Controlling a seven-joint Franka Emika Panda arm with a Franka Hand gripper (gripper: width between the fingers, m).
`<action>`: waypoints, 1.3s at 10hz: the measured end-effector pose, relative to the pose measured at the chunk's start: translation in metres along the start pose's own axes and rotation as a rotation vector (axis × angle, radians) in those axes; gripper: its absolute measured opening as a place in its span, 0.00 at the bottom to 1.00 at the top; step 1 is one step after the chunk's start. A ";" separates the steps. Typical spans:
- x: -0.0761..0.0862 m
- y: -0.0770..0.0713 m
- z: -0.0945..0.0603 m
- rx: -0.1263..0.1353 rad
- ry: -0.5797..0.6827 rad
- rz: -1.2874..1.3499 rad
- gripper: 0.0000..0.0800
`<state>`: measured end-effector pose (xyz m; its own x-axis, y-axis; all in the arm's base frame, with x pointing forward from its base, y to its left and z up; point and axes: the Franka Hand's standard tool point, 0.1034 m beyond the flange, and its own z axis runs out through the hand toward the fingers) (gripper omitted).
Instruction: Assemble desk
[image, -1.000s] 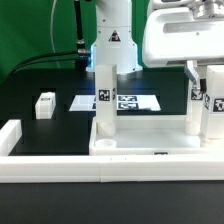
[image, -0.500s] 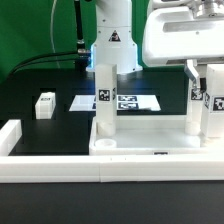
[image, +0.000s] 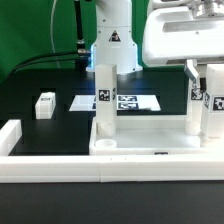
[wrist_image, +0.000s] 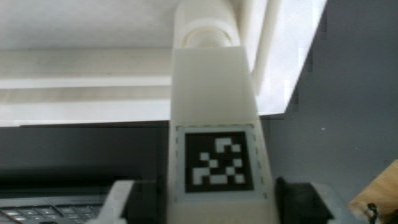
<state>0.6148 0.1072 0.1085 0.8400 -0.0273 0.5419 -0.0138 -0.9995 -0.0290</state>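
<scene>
Exterior view: the desk's white plastic tabletop panel (image: 140, 146), flat and rimmed, is shown lying on the matte black table (image: 60, 128), just behind the long white border wall (image: 60, 165). A square corner leg (image: 103, 100) is seen standing upright on the panel at the exterior view's left. At the opposite end a gripped leg (image: 198, 100), smooth and tagged, is clamped from both sides by the gripper (image: 200, 74), its dark fingers (wrist_image: 121, 203) pictured against it in the wrist view. A loose leg (image: 44, 105) is seen lying well apart, to the left of the flat marker board (image: 135, 102). A green backdrop (image: 25, 30) is seen behind.
</scene>
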 end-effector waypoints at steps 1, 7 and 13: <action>0.000 0.000 0.000 0.000 0.000 0.000 0.36; 0.002 -0.002 -0.002 0.000 0.035 -0.005 0.59; 0.014 -0.002 -0.015 0.012 0.017 -0.004 0.81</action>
<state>0.6181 0.1087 0.1291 0.8308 -0.0236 0.5561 -0.0040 -0.9993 -0.0364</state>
